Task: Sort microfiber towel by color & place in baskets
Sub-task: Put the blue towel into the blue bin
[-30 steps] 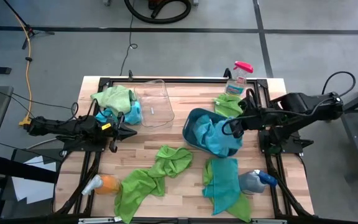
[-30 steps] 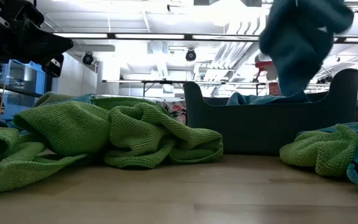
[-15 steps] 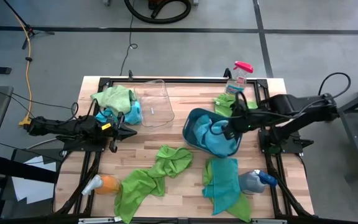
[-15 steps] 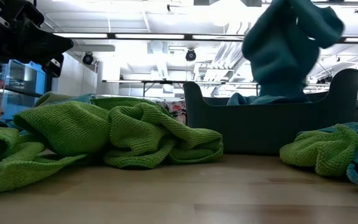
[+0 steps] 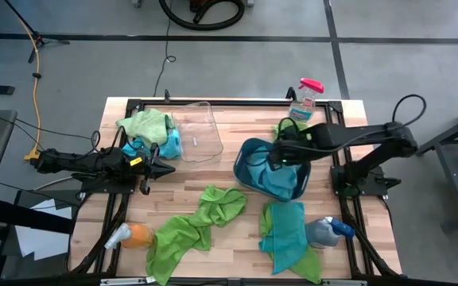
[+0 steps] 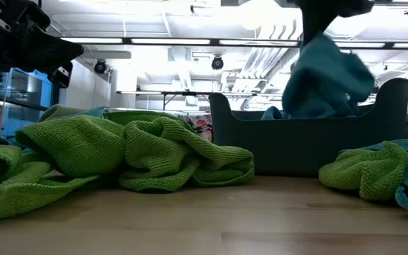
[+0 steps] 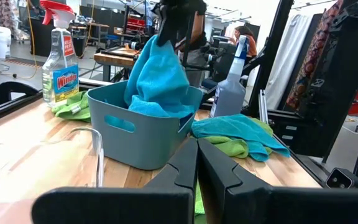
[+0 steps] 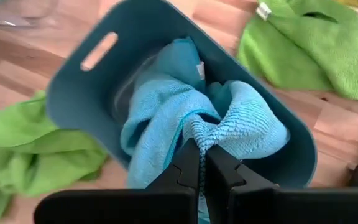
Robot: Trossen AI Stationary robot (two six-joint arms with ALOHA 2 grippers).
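- Near edge, left: orange-and-white spray bottle standing upright, beside a green towel spread across the near-left boards
- Near edge, right: blue-and-green towel lying flat, a blue-topped spray bottle standing upright beside it
- Centre: crumpled green towel, just near of the teal basket
- Right of centre: teal basket, opaque, upright, cut-out handle in its wall; holds bunched blue towels
- Right gripper above the teal basket, fingers clenched on a blue towel whose lower folds hang into the basket
- Left side: left gripper at the table's left part, pointing right, fingers pressed together, nothing between them
- Far left: clear basket, see-through; a green towel just left of it, with a small blue towel at that towel's near edge
- Far right: green towel just beyond the teal basket
- Far edge, right: clear spray bottle with red trigger, upright
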